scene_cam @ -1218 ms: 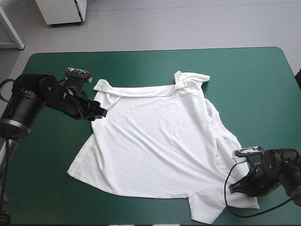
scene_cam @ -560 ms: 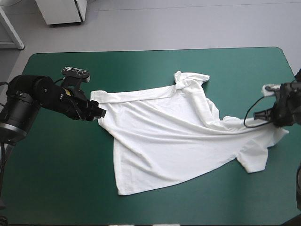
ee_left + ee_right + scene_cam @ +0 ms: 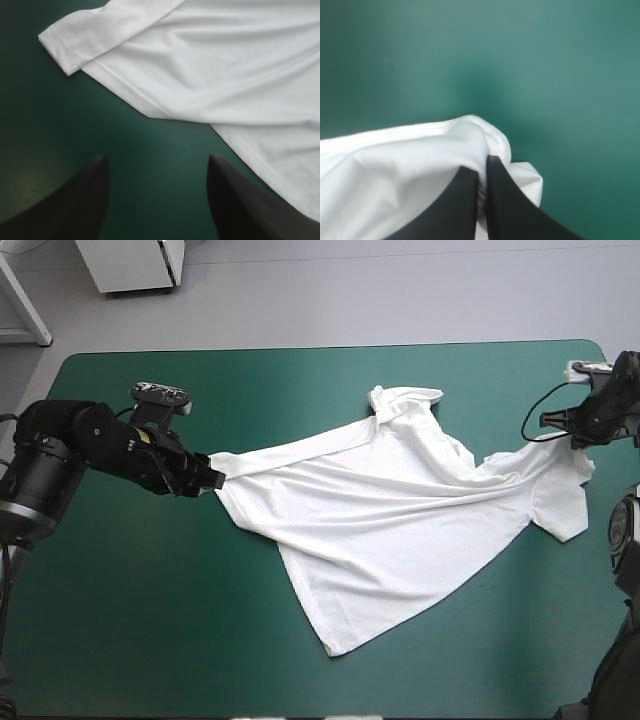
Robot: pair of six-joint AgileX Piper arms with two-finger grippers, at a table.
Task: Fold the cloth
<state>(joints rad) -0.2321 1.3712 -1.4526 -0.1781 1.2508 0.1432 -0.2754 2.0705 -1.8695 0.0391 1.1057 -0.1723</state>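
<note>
High view: the T-shirt (image 3: 400,510) lies stretched across the teal-green bench (image 3: 150,620), one end clamped in the fingers of the right gripper (image 3: 482,172), the left gripper (image 3: 156,162) spread wide, cloth just ahead of its fingers

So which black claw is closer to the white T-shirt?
Right. The right gripper is shut on the white short-sleeved T-shirt, pinching a fold of it. The left gripper is open at the shirt's other end, the cloth just ahead of it on the teal-green cover.
</note>
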